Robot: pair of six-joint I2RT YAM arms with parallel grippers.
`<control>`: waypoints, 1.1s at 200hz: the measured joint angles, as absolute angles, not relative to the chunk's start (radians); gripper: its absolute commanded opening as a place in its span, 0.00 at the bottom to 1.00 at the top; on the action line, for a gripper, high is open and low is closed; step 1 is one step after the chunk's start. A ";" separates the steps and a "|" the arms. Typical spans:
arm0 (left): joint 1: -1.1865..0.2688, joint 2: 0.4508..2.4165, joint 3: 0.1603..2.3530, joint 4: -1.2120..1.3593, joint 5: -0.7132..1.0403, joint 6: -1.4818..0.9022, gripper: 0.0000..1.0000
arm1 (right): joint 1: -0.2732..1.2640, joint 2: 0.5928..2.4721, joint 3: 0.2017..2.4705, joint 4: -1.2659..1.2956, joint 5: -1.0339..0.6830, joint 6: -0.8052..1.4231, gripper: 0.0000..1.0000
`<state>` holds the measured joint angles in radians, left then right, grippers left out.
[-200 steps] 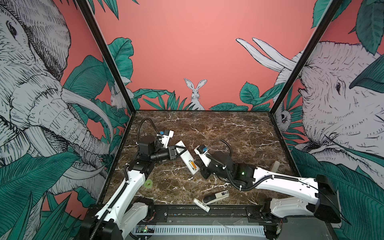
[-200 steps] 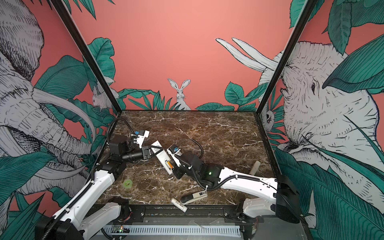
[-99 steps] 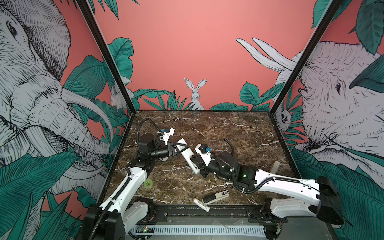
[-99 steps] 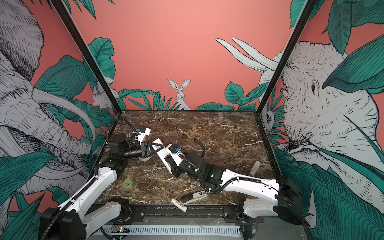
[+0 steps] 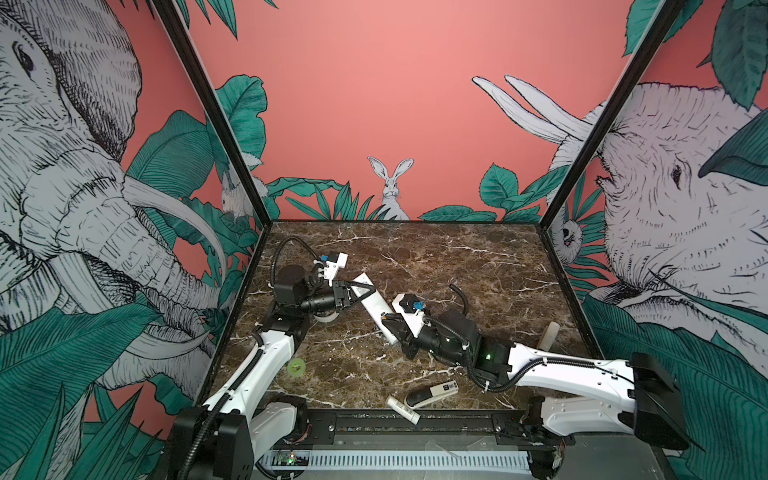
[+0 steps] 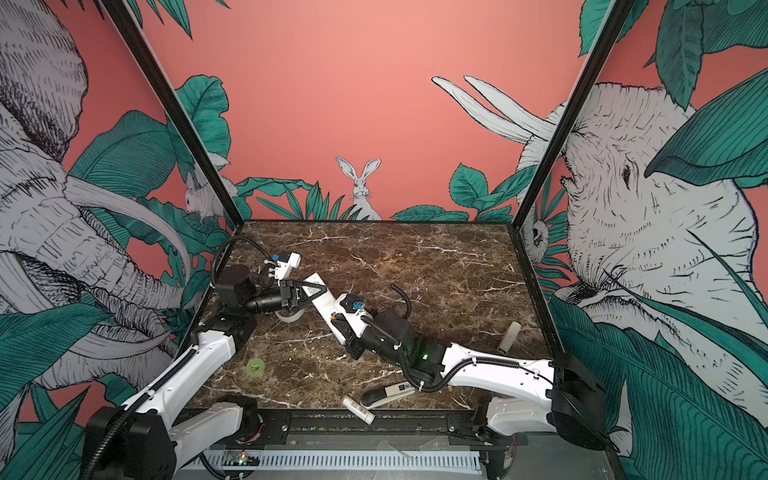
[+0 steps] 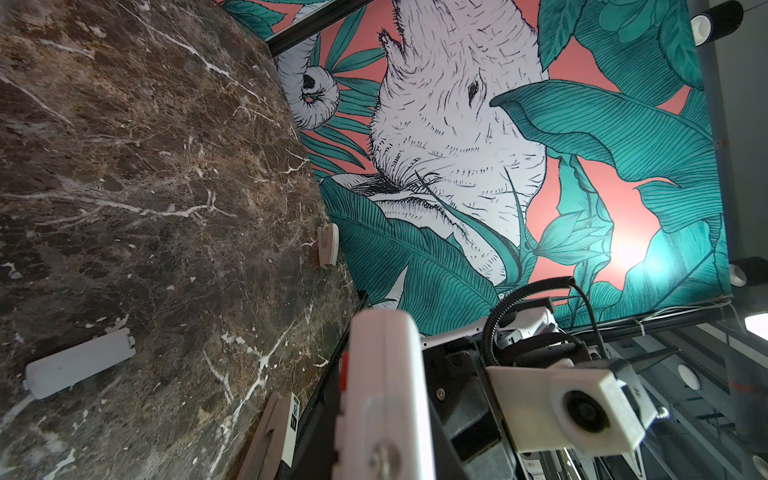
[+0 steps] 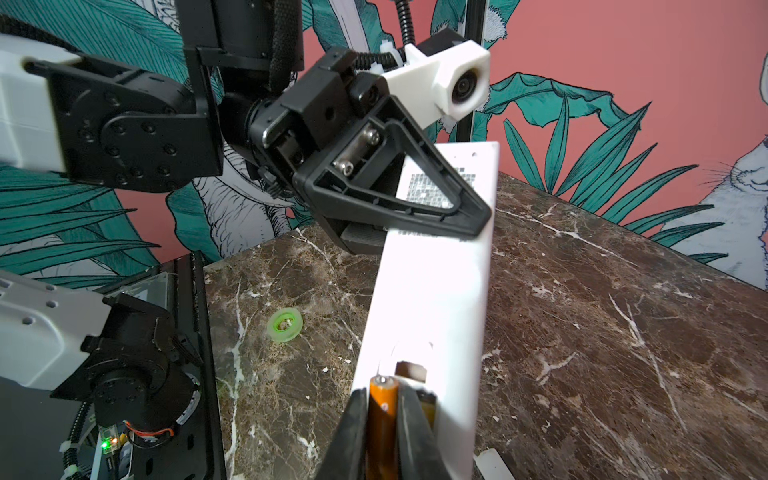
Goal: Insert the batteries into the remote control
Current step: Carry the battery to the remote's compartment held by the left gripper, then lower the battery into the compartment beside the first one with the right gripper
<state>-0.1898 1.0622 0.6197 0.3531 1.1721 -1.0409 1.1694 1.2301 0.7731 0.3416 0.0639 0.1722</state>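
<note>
- Battery bay (image 8: 409, 370): an open recess in the plain back of the remote control (image 8: 432, 282), at its near end. Only the right wrist view looks into it.
- Same view: the right claw (image 8: 382, 399) has one orange battery (image 8: 383, 424) between its fingers. The pale tip sits at the edge of the bay, and the cell lies in line with the remote's length.
- A sliver of orange shows inside the bay beside a claw finger. Can't tell if that's the second cell.
- The left claw (image 8: 436, 230) is clamped on the remote's far end, one finger over the printed code label and the other under.
- In both top views the remote control (image 5: 376, 305) (image 6: 322, 297) runs diagonally from far-left to near-right, between the left claw (image 5: 365, 291) and the right claw (image 5: 392, 326). It looks raised off the worktop (image 5: 457, 266). The bay and most of the battery are hidden by the right wrist there.
- The left wrist view shows the remote edge-on. It also shows a white cover panel (image 7: 79, 361) lying flat on the worktop, well apart; no other view shows it whole.
- Top views: a black-and-white device (image 5: 432, 392) sits at the near edge with a white tube (image 5: 402, 409) just beside it.
- A beige piece (image 5: 548, 336) lies near the right wall, also in the left wrist view.
- A green ring (image 5: 296, 368) lies near-left by the left arm, also in the right wrist view.
</note>
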 measured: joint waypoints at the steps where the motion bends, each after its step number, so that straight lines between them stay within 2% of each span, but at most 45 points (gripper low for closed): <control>1: -0.189 1.063 0.620 0.353 1.172 -1.041 0.00 | 1.169 1.230 0.772 0.342 0.064 0.172 0.18; 41: -0.189 1.083 0.621 0.362 1.181 -1.045 0.00 | 1.169 1.200 0.753 0.338 0.078 0.174 0.37; 69: -0.189 1.083 0.634 0.311 1.187 -0.995 0.00 | 1.169 1.185 0.753 0.332 0.096 0.177 0.42; 109: -0.189 1.083 0.651 0.224 1.186 -0.907 0.00 | 1.168 1.175 0.793 0.257 0.120 0.183 0.42; 180: -0.189 1.083 0.668 0.085 1.162 -0.792 0.00 | 1.162 1.281 1.017 -0.013 0.108 0.219 0.34; 220: -0.189 1.081 0.672 0.046 1.157 -0.758 0.00 | 1.162 1.335 1.061 -0.121 0.082 0.239 0.29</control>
<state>-0.1890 1.0805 0.6724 0.0460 1.1572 -0.7582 1.1622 1.3346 1.0615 -0.1215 0.0818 0.2386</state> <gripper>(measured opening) 0.211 0.302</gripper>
